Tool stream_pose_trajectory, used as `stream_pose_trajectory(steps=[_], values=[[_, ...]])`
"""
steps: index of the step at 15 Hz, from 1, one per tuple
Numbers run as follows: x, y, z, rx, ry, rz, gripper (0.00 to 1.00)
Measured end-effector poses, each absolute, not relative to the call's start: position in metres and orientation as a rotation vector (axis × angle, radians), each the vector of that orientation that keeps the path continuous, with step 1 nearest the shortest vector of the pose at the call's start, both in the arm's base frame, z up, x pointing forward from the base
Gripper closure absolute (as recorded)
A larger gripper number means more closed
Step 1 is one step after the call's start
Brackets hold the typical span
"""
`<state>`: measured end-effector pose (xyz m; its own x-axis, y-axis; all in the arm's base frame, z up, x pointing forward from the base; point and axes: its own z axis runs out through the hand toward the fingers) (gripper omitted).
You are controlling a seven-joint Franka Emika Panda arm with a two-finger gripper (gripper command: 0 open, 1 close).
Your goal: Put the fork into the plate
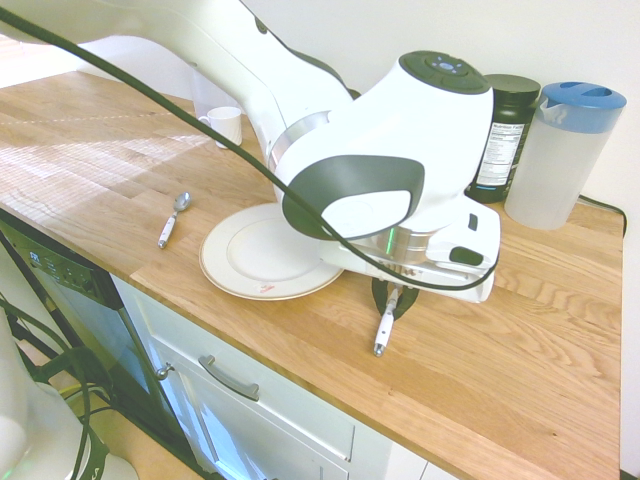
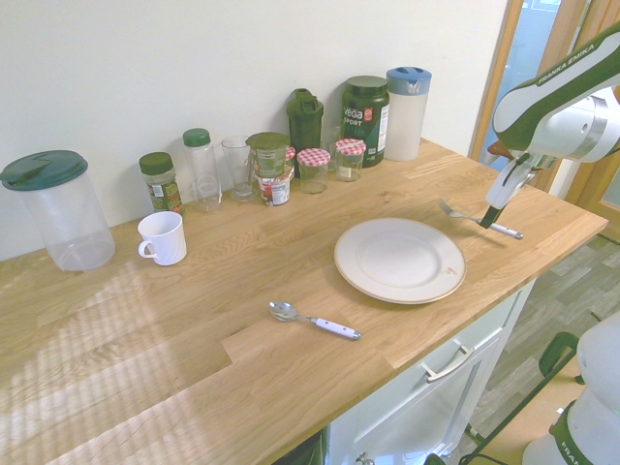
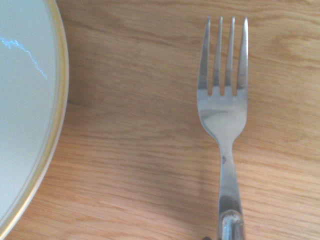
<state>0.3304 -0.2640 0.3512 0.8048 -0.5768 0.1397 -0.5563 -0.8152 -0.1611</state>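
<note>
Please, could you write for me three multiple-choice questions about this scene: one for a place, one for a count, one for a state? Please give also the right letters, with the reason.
1. Where is the spoon?
A) on the plate
B) in the mug
C) on the worktop, beside the plate

2. How many tines has the fork?
A) four
B) three
C) two

3. What is the state of the claw?
A) wide open above the spoon
B) closed on the fork
C) closed on a jar lid

1: C, the second exterior view shows it on the wood, clear of the plate.
2: A, four separate tines show in the wrist view.
3: B, the exterior views show its tips together at the fork's handle.
</note>
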Motion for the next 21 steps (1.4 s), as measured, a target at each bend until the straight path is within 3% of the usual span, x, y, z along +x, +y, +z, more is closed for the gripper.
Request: stream_pose_trajectory(steps=[6, 11, 21], values=[[0.320, -0.215, 0.383, -2.932, 0.850, -0.365, 1.00], [0.344, -0.142, 0.416, -3.007, 0.802, -0.411, 1.00], [0.376, -0.036, 0.386, -3.191, 0.711, -0.341, 1.00]])
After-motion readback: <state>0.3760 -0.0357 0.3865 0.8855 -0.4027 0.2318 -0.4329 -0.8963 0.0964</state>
